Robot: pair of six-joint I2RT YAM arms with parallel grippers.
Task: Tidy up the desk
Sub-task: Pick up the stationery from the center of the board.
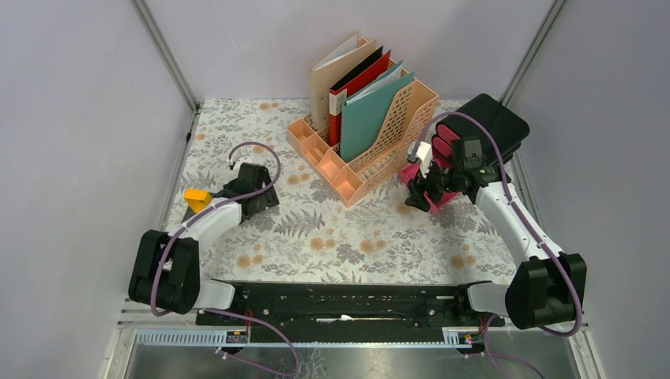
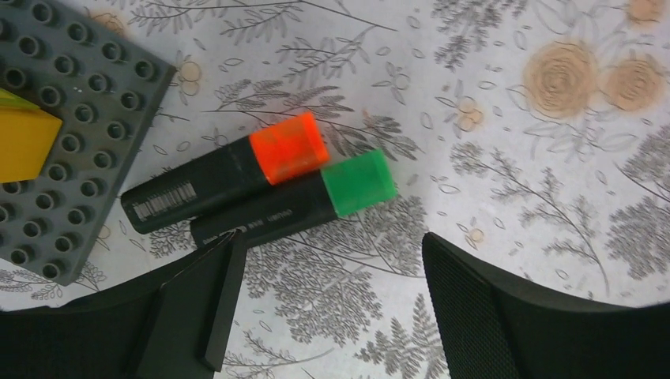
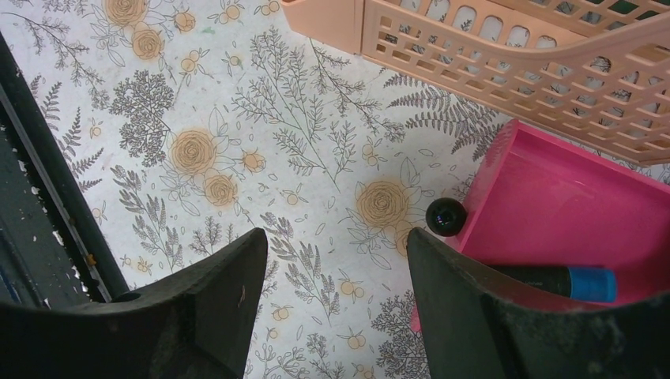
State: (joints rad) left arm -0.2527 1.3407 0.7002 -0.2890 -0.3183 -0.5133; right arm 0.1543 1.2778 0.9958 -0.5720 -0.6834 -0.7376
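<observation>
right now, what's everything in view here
cloth-covered desk: one, whitish with grey leaves and orange flowers, under everything
plastic lattice file rack: one, peach, back centre
upright folders: several, beige, black, red, teal, in the rack
drawer unit: one, black with pink drawers, back right
open plastic drawer: one, pink, black knob, beside the rack
capped marker: one, dark with blue cap, in the pink drawer
orange-capped highlighter: one, black body, left side
green-capped highlighter: one, black body, against the orange one
studded building plate: one, grey, far left
plastic block: one, yellow, on the plate
left tool: one, black, open, by the highlighters
right tool: one, black, open, by the pink drawer
</observation>
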